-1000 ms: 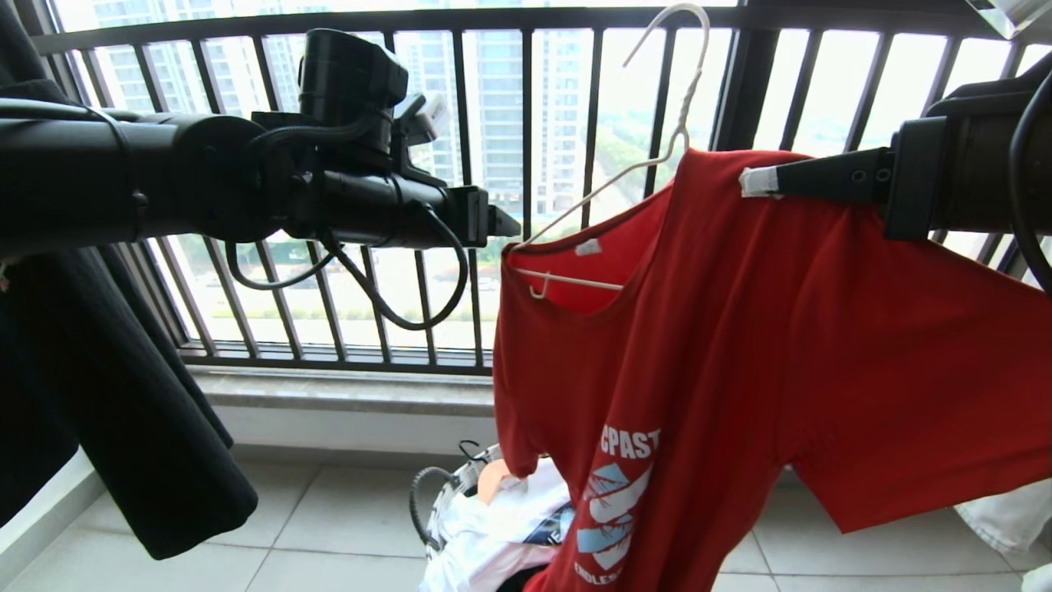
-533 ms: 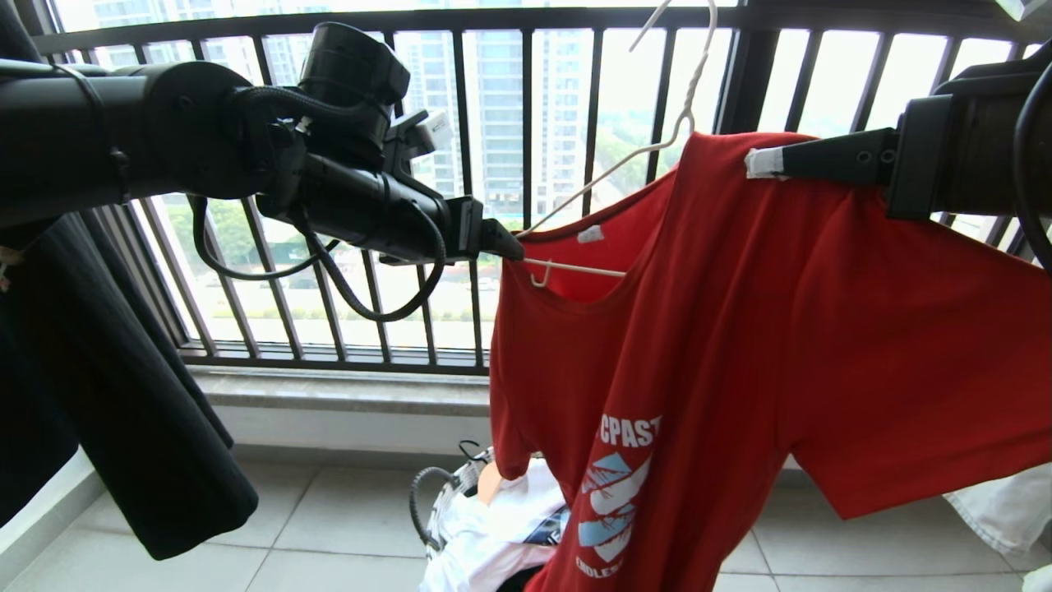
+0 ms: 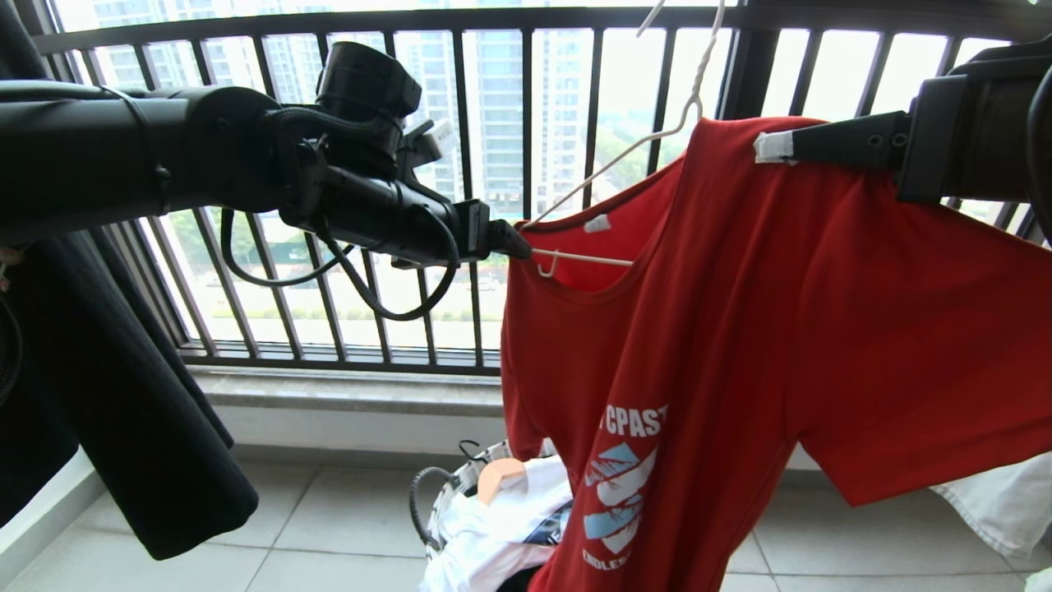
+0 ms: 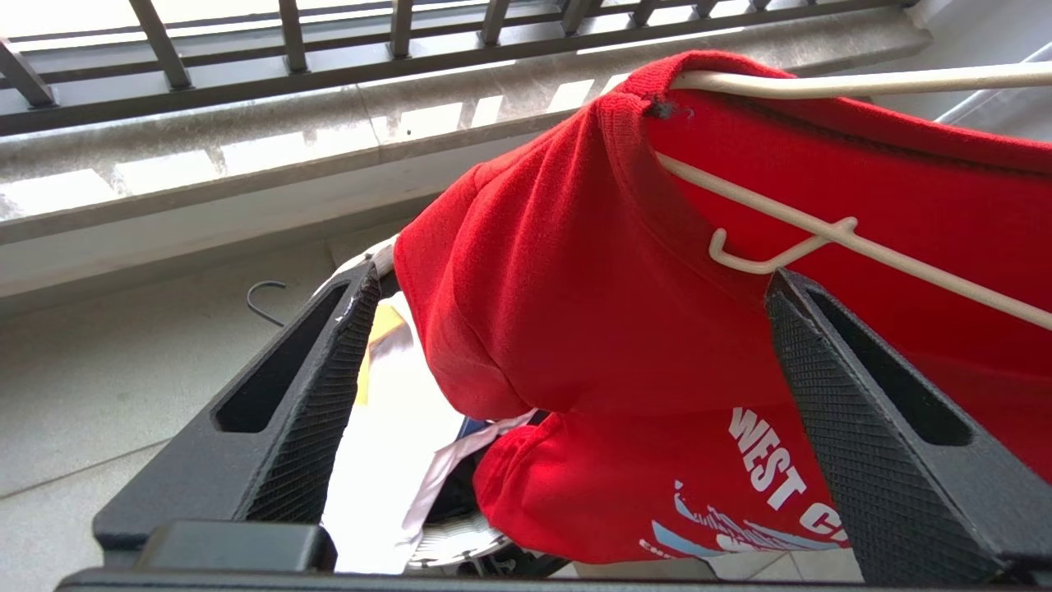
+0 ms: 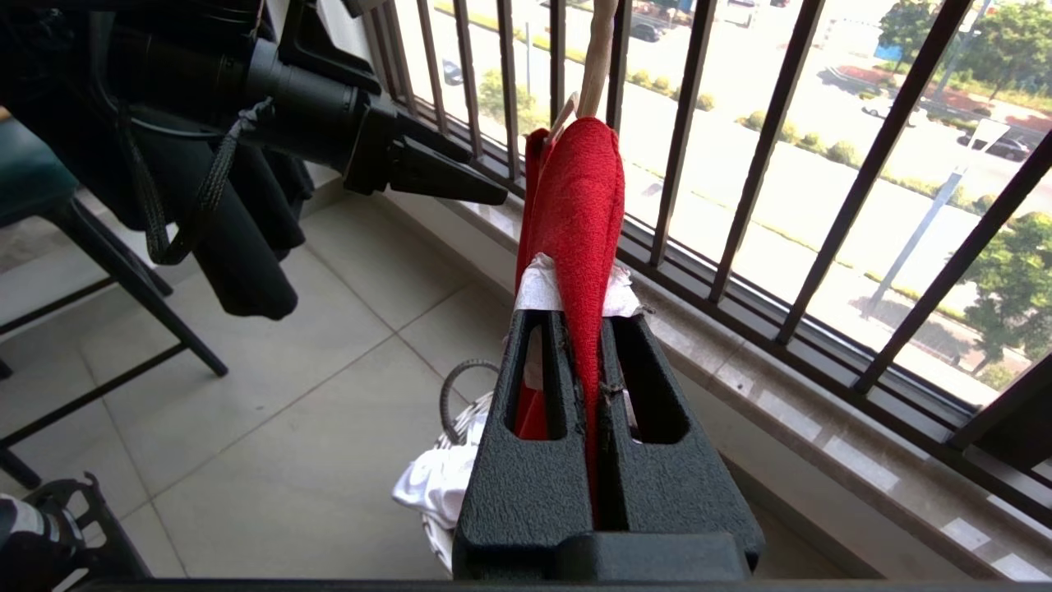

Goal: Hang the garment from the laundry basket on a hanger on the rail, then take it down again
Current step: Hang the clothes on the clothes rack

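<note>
Half the hanger [image 3: 608, 164] seemingly hides inside the garment [image 3: 781, 329].

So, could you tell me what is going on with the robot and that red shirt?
The robot is working a red T-shirt onto a thin white hanger in front of the window railing. Its right tool is shut on the shirt's shoulder, holding it up. Its left tool is open around the other shoulder, where one hanger arm sits inside the collar. The laundry basket stands on the floor below, with white clothes in it.
</note>
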You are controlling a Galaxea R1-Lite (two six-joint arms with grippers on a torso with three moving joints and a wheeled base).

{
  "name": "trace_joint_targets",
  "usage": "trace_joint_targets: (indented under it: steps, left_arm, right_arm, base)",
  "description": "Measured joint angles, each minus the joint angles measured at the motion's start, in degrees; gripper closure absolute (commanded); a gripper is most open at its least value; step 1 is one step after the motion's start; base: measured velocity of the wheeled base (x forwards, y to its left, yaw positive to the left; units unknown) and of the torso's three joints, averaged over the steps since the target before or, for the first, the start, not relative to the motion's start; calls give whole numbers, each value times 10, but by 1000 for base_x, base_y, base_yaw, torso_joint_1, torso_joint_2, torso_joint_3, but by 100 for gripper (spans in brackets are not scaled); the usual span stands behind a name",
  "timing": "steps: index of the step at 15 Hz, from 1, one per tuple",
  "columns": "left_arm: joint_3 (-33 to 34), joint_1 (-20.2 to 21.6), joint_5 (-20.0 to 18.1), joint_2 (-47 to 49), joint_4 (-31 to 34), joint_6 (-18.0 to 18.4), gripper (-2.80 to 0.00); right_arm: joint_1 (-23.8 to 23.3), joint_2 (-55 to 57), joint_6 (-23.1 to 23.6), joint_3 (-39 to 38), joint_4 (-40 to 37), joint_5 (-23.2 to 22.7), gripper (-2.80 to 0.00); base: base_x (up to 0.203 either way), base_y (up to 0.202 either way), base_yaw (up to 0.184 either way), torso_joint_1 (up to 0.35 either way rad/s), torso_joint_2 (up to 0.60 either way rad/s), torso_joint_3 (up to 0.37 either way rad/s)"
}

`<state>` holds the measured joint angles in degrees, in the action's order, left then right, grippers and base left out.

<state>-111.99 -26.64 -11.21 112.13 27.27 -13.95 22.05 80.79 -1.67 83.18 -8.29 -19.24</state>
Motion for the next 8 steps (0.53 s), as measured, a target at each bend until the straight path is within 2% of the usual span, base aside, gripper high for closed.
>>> trace_joint_targets:
  steps: [8]
  left_arm:
    - [0, 2, 1, 13, -14, -3, -280]
  right_arm:
    - [1, -16, 2, 5, -1, -2, 0]
  base:
    - [0, 0, 0, 0, 0, 0]
